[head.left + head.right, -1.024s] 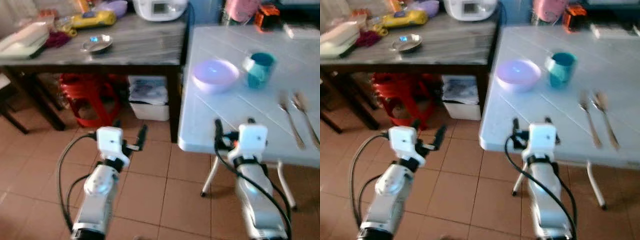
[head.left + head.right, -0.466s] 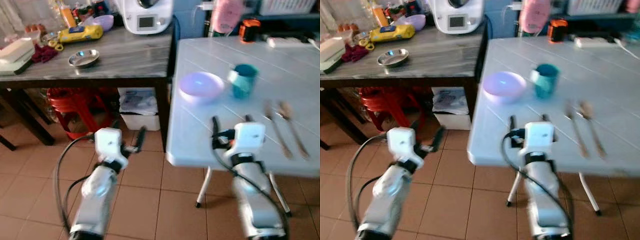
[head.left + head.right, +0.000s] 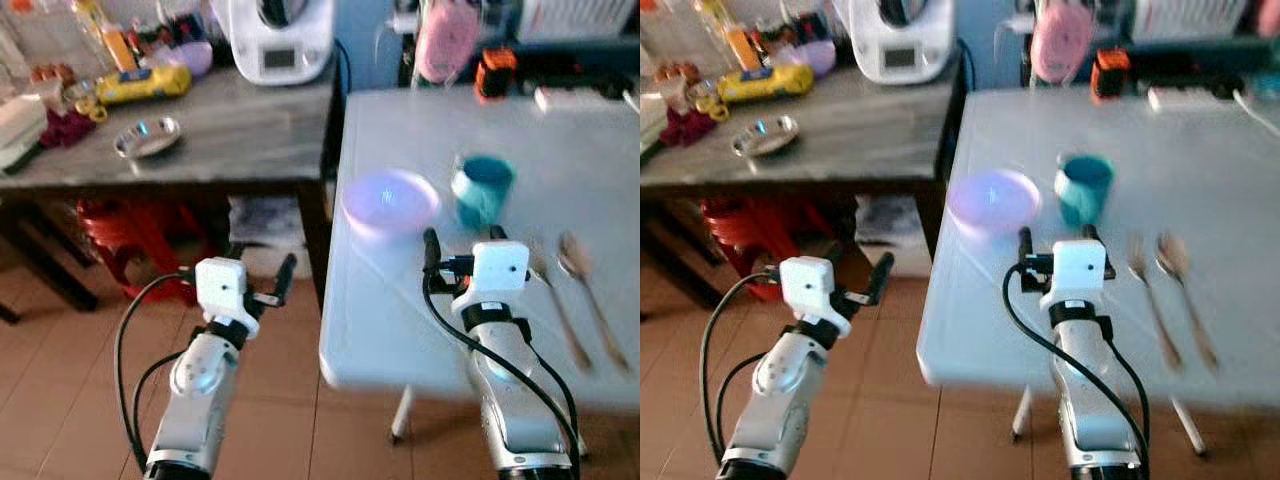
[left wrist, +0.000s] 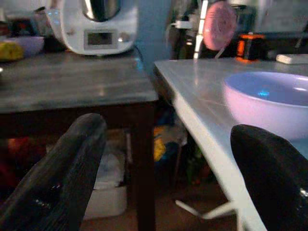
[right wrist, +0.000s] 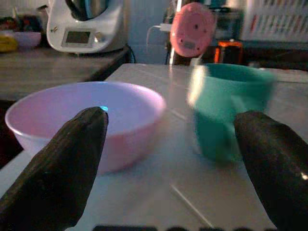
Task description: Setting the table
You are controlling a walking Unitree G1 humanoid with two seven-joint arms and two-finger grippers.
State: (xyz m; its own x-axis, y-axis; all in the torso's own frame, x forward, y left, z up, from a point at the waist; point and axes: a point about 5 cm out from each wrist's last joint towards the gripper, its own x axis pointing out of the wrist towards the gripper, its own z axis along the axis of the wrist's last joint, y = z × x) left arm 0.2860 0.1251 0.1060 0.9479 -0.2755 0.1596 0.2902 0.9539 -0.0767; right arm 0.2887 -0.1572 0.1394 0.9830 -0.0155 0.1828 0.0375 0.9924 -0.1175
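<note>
A lilac bowl (image 3: 390,200) and a teal cup (image 3: 482,190) stand side by side near the left edge of the white table (image 3: 380,320). A fork (image 3: 556,305) and a spoon (image 3: 592,290) lie to their right. My right gripper (image 3: 463,240) hovers open and empty over the table, just short of the bowl and cup. Its wrist view shows the bowl (image 5: 86,118) and the cup (image 5: 231,115) between its fingers (image 5: 57,173). My left gripper (image 3: 262,264) is open and empty over the floor, left of the table's edge. Its wrist view shows the bowl (image 4: 269,98).
A grey-topped side table (image 3: 230,140) stands at the left, with a gap between it and the white one. It carries a steel dish (image 3: 146,136), a white appliance (image 3: 270,40) and a yellow item (image 3: 140,83). A red stool (image 3: 125,235) sits under it. A pink object (image 3: 447,45) stands at the back.
The whole view has shifted as I came closer to the white table. My right gripper is now over the table near the bowl and cup. Both grippers stay open.
</note>
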